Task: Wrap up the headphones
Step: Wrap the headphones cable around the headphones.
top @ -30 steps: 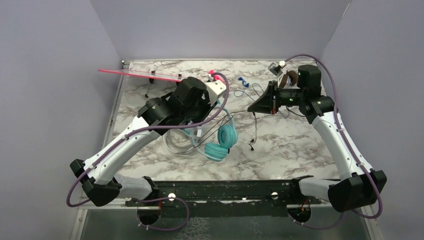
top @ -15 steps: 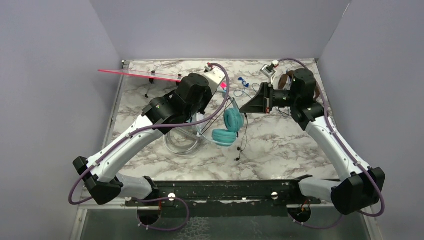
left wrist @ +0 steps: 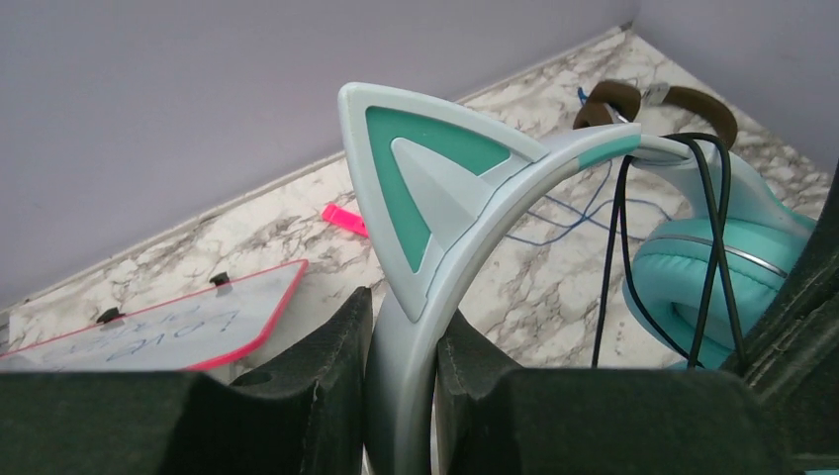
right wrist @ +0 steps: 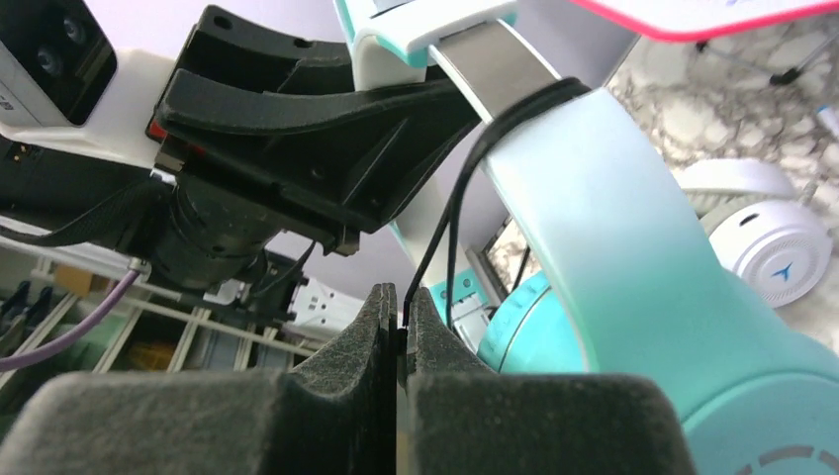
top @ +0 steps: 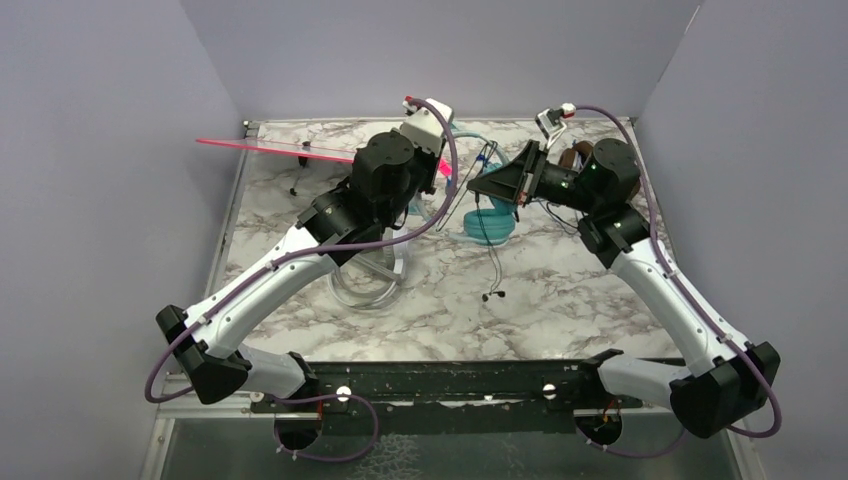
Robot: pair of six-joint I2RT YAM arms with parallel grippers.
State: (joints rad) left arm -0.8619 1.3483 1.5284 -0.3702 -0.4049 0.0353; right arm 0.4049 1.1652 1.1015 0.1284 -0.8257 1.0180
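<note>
Left pincer clamps narrowly on the grey-and-teal headband of the cat-eared headphones, raised over the far middle of the desk with the cups hanging low. Right pincer, just right of the band, is nipped tight on the thin black cord, which loops over the band's arch. The band is smooth hard plastic, the cups softly padded. Winding likely runs crosswise to the arch, the right arm leading.

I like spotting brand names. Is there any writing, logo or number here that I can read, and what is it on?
Pink-framed whiteboard: handwriting, seen upside down, too blurred to read.
White headphone cup: a blue arrow-shaped logo, no letters.
No other text shows.
</note>
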